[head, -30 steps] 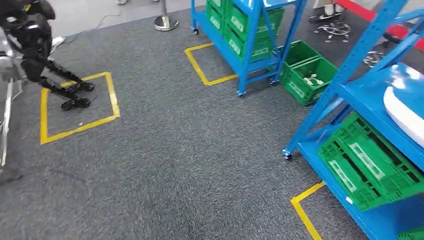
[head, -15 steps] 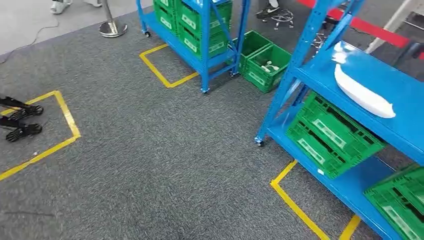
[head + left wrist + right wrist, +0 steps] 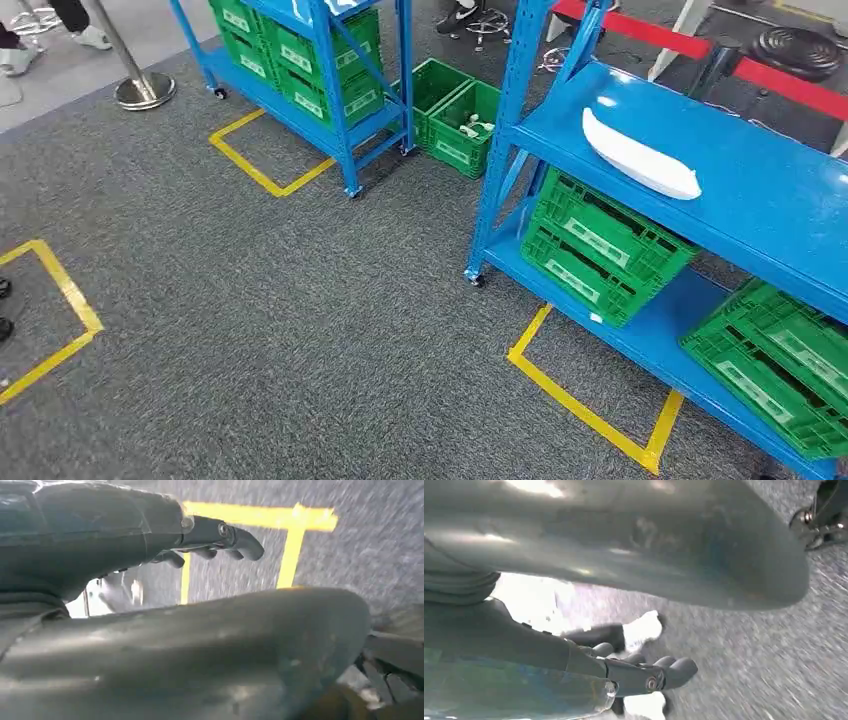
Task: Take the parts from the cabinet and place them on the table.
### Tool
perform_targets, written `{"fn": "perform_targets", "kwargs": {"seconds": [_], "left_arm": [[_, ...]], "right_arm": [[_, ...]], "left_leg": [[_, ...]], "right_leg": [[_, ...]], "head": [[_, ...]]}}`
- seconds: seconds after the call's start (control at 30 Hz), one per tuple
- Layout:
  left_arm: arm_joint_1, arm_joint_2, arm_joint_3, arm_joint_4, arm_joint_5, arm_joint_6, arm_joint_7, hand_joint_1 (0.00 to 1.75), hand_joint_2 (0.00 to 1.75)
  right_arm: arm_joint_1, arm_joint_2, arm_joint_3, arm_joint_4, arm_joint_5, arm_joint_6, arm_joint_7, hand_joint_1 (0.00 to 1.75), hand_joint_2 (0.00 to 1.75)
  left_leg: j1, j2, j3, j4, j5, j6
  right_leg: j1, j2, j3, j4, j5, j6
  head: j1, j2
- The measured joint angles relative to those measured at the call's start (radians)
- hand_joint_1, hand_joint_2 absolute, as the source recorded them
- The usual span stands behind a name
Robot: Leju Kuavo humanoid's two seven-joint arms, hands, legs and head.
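A long white part (image 3: 640, 155) lies on the top shelf of the blue cabinet (image 3: 770, 205) at the right of the head view. Below it, green crates (image 3: 600, 245) sit on the lower shelf, and another green crate (image 3: 780, 360) stands further right. My left hand (image 3: 150, 540) hangs over the grey carpet and yellow tape, its fingers lightly bent and holding nothing. My right hand (image 3: 574, 670) hangs the same way over the carpet and is empty too.
A second blue rack (image 3: 300, 60) with green crates stands at the back, with two green bins (image 3: 455, 115) on the floor beside it. A stanchion base (image 3: 140, 90) stands at the back left. Yellow tape squares (image 3: 590, 400) mark the grey carpet.
The camera has turned, so the whole scene slid left. The cabinet with the white part now shows more fully, and the dark robot at the left has nearly left the picture.
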Motion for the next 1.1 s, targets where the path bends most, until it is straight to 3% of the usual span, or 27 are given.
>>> {"fn": "perform_targets", "kwargs": {"seconds": [0.03,0.07,0.13,0.17,0.2,0.23,0.27,0.3,0.33,0.37,0.4,0.43,0.5,0.53,0.57,0.7,0.73,0.77,0.83,0.87,0.9,0.93,1.0,1.03,1.07,1.1], "left_arm": [[0.001,-0.004,0.0,0.0,-0.007,0.011,0.003,0.0,0.0],[0.002,-0.009,-0.001,0.0,-0.009,0.017,0.005,0.0,0.0],[0.001,-0.017,-0.002,0.0,-0.015,0.022,0.009,0.0,0.0],[0.001,-0.021,-0.002,0.0,-0.016,0.024,0.011,0.0,0.0],[0.0,-0.026,-0.002,-0.001,-0.016,0.024,0.012,0.0,0.0],[0.0,-0.026,-0.002,-0.001,-0.018,0.026,0.014,0.0,0.0],[0.002,-0.028,-0.002,-0.001,-0.019,0.026,0.018,0.0,0.0],[0.004,-0.028,-0.002,-0.001,-0.019,0.026,0.023,0.0,0.0],[0.004,-0.027,-0.002,-0.001,-0.019,0.024,0.03,0.0,0.0],[0.004,-0.027,-0.002,-0.001,-0.019,0.022,0.034,0.0,0.0],[0.004,-0.028,-0.002,-0.001,-0.019,0.02,0.035,0.0,0.0],[0.002,-0.028,-0.002,-0.001,-0.019,0.018,0.037,0.0,0.0],[-0.003,-0.032,-0.001,-0.001,-0.019,0.016,0.039,0.0,0.0],[-0.005,-0.034,-0.001,-0.001,-0.019,0.016,0.038,0.0,0.0],[-0.007,-0.037,-0.001,-0.001,-0.019,0.016,0.038,0.0,0.0],[-0.011,-0.044,-0.002,-0.002,-0.019,0.016,0.032,0.0,0.0],[-0.012,-0.044,-0.002,-0.002,-0.019,0.016,0.031,0.0,0.0],[-0.011,-0.044,-0.001,-0.002,-0.019,0.016,0.028,0.0,0.0],[-0.007,-0.045,-0.001,-0.002,-0.019,0.016,0.027,0.0,0.0],[-0.006,-0.045,-0.001,-0.002,-0.019,0.016,0.027,0.0,0.0],[-0.004,-0.045,-0.002,-0.002,-0.018,0.016,0.027,0.0,0.0],[-0.002,-0.045,-0.002,-0.002,-0.018,0.016,0.027,0.0,0.0],[-0.001,-0.045,-0.002,-0.002,-0.018,0.016,0.026,0.0,0.0],[-0.001,-0.045,-0.002,-0.002,-0.018,0.016,0.026,0.0,0.0],[-0.001,-0.044,-0.001,-0.002,-0.018,0.016,0.026,0.0,0.0],[-0.001,-0.044,-0.001,-0.002,-0.019,0.016,0.025,0.0,0.0]], "right_arm": [[0.0,-0.003,0.0,0.0,-0.006,0.006,0.0,0.0,0.0],[-0.005,-0.008,-0.001,0.0,-0.009,0.011,0.0,0.0,0.0],[-0.007,-0.013,-0.001,0.0,-0.014,0.014,0.0,0.0,0.0],[-0.007,-0.015,-0.001,0.0,-0.015,0.014,0.0,0.0,0.0],[-0.006,-0.023,-0.001,-0.001,-0.016,0.015,0.0,0.0,0.0],[-0.005,-0.022,-0.001,0.0,-0.017,0.017,0.001,0.0,0.0],[-0.008,-0.024,-0.001,0.0,-0.017,0.018,0.002,0.0,0.0],[-0.012,-0.024,-0.001,0.0,-0.017,0.018,0.002,0.0,0.0],[-0.014,-0.024,-0.001,-0.001,-0.017,0.019,0.0,0.0,0.0],[-0.012,-0.025,-0.001,-0.001,-0.016,0.019,-0.005,0.0,0.0],[-0.007,-0.027,-0.001,-0.001,-0.016,0.019,-0.011,0.0,0.0],[-0.001,-0.029,-0.001,-0.001,-0.016,0.019,-0.015,0.0,0.0],[0.004,-0.035,-0.002,-0.001,-0.015,0.019,-0.019,0.0,0.0],[0.004,-0.038,-0.002,-0.001,-0.014,0.019,-0.02,0.0,0.0],[0.001,-0.039,-0.002,-0.001,-0.013,0.019,-0.02,0.0,0.0],[-0.001,-0.043,-0.002,0.0,-0.008,0.019,-0.021,0.0,0.0],[0.001,-0.042,-0.003,0.0,-0.008,0.018,-0.021,0.0,0.0],[-0.002,-0.042,-0.003,0.0,-0.006,0.018,-0.021,0.0,0.0],[-0.009,-0.045,-0.003,0.0,-0.005,0.018,-0.021,0.0,0.0],[-0.008,-0.045,-0.003,0.0,-0.004,0.018,-0.021,0.0,0.0],[-0.008,-0.046,-0.003,0.0,-0.001,0.018,-0.021,0.0,0.0],[-0.006,-0.047,-0.003,0.0,0.0,0.018,-0.021,0.0,0.0],[-0.005,-0.049,-0.003,0.0,0.001,0.018,-0.02,0.0,0.0],[-0.004,-0.048,-0.003,0.0,0.002,0.018,-0.02,0.0,0.0],[-0.005,-0.048,-0.003,0.0,0.002,0.018,-0.02,0.0,0.0],[-0.008,-0.048,-0.003,0.0,0.002,0.018,-0.02,0.0,0.0]], "left_leg": [[0.009,-0.083,0.014,-0.032,-0.004,0.004],[0.012,-0.094,0.026,-0.065,-0.01,0.005],[0.003,-0.067,0.029,-0.062,-0.017,0.016],[0.002,-0.044,0.033,-0.065,-0.019,0.023],[0.007,-0.028,0.037,-0.073,-0.017,0.03],[0.006,-0.006,0.045,-0.077,-0.019,0.036],[0.004,0.015,0.051,-0.08,-0.023,0.042],[0.002,0.04,0.055,-0.08,-0.026,0.044],[0.0,0.063,0.057,-0.08,-0.031,0.046],[-0.001,0.083,0.06,-0.08,-0.035,0.044],[-0.001,0.098,0.065,-0.08,-0.04,0.044],[-0.001,0.111,0.07,-0.08,-0.045,0.041],[-0.001,0.13,0.085,-0.08,-0.054,0.037],[-0.002,0.137,0.092,-0.081,-0.06,0.033],[-0.009,0.143,0.091,-0.08,-0.064,0.027],[-0.007,0.17,0.116,-0.092,-0.072,0.004],[-0.002,0.093,0.116,-0.081,-0.085,-0.001],[-0.002,0.045,0.094,-0.04,-0.109,0.0],[-0.003,0.036,0.006,0.113,-0.174,-0.002],[-0.004,0.038,-0.038,0.181,-0.191,-0.002],[-0.005,0.041,-0.066,0.208,-0.18,-0.001],[-0.005,0.042,-0.068,0.185,-0.143,0.0],[-0.005,0.027,-0.019,0.048,-0.033,0.005],[-0.004,-0.018,0.01,-0.034,0.006,0.011],[0.002,-0.072,0.017,-0.042,-0.011,0.016],[0.001,-0.054,0.03,-0.065,-0.02,0.02]], "right_leg": [[-0.004,0.01,-0.005,0.005,-0.006,0.005],[-0.001,0.025,-0.012,0.018,-0.011,0.013],[-0.012,0.054,-0.022,0.012,-0.007,0.025],[-0.014,0.075,-0.023,0.008,-0.004,0.033],[-0.014,0.07,-0.022,0.011,-0.008,0.036],[-0.008,0.002,-0.032,0.033,-0.022,0.043],[-0.009,-0.044,-0.061,0.089,-0.055,0.05],[-0.011,-0.063,-0.103,0.167,-0.093,0.056],[-0.013,-0.07,-0.147,0.246,-0.125,0.06],[-0.015,-0.073,-0.177,0.3,-0.138,0.063],[-0.016,-0.074,-0.185,0.312,-0.127,0.064],[-0.016,-0.077,-0.171,0.279,-0.092,0.063],[-0.015,-0.094,-0.091,0.114,0.007,0.054],[-0.01,-0.13,-0.056,0.035,0.03,0.045],[0.004,-0.157,-0.044,0.023,0.011,0.038],[0.002,-0.127,-0.037,0.007,0.009,0.017],[-0.004,-0.121,-0.024,-0.004,0.013,0.013],[-0.006,-0.113,-0.019,-0.007,0.013,0.007],[-0.005,-0.088,-0.018,-0.006,0.01,-0.001],[-0.003,-0.072,-0.017,-0.005,0.007,-0.004],[-0.002,-0.055,-0.014,-0.004,0.004,-0.004],[-0.002,-0.04,-0.01,-0.003,0.001,-0.002],[-0.003,-0.011,0.002,0.0,-0.007,0.003],[-0.005,0.002,0.006,0.004,-0.014,0.007],[-0.003,0.012,0.0,0.008,-0.018,0.014],[-0.008,0.028,-0.007,0.013,-0.018,0.021]], "head": [[0.0,0.0],[0.0,0.0],[0.002,0.0],[0.002,0.0],[0.0,0.0],[0.006,0.0],[0.016,0.0],[0.016,0.0],[0.016,0.0],[0.016,0.0],[0.016,0.0],[0.016,0.0],[0.016,0.0],[0.016,0.0],[0.017,0.0],[0.017,0.0],[0.013,0.0],[0.011,0.0],[0.004,0.0],[0.004,0.0],[0.003,0.0],[0.003,0.0],[0.002,0.0],[0.001,0.0],[0.001,0.0],[0.001,0.0]]}}
